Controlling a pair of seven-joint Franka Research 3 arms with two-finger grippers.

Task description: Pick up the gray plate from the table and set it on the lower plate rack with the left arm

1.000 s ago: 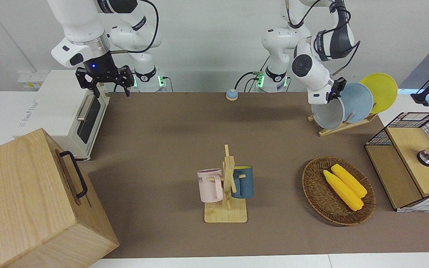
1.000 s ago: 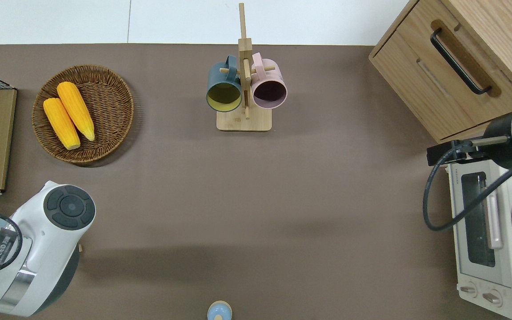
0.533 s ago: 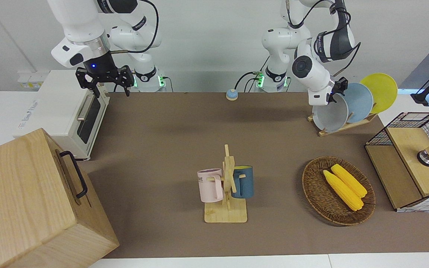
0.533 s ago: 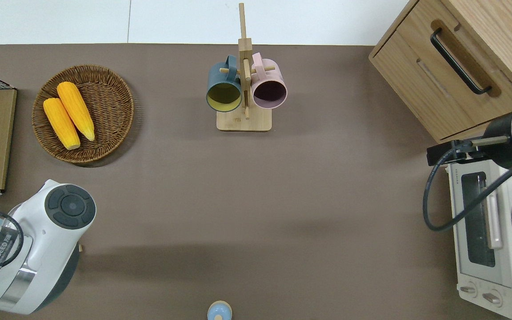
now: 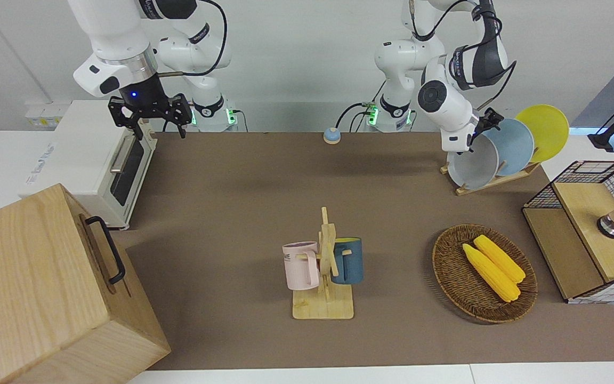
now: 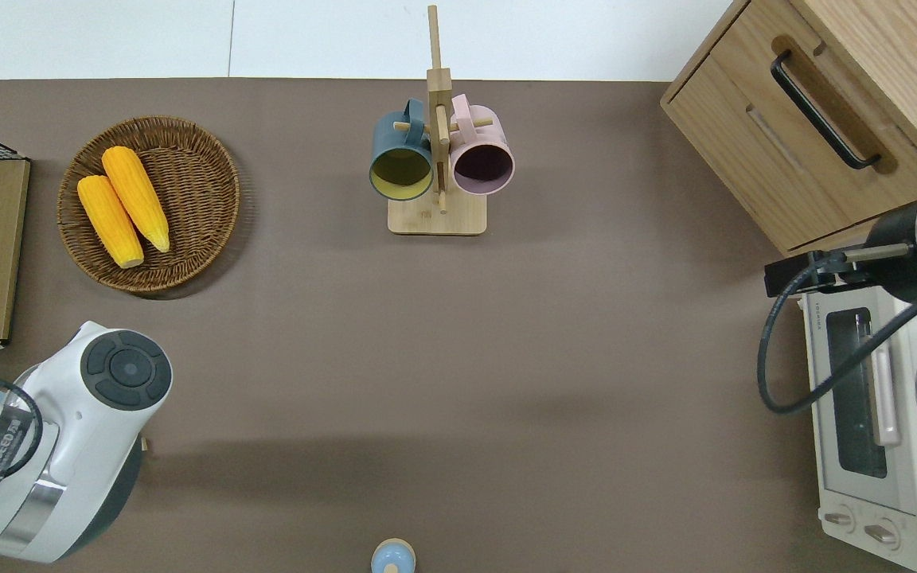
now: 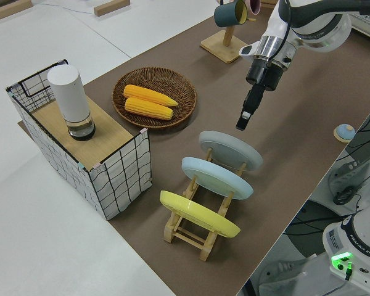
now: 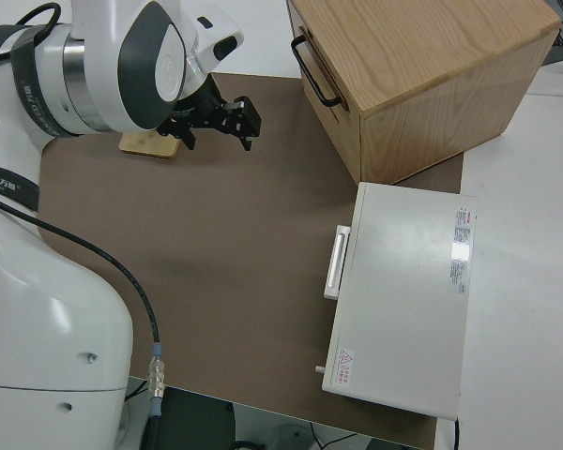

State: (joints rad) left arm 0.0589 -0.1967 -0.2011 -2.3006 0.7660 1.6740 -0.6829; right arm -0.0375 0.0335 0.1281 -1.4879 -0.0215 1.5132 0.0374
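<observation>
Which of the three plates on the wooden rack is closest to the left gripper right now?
The gray plate, in the rack's lowest slot. The left gripper is just above its rim, apart from it. The light blue plate sits one slot higher, and the yellow plate is in the top slot.

gray plate slotted in rack

The gray plate has settled deeper into the lower plate rack, and the left gripper has lifted clear above the plate's rim.
</observation>
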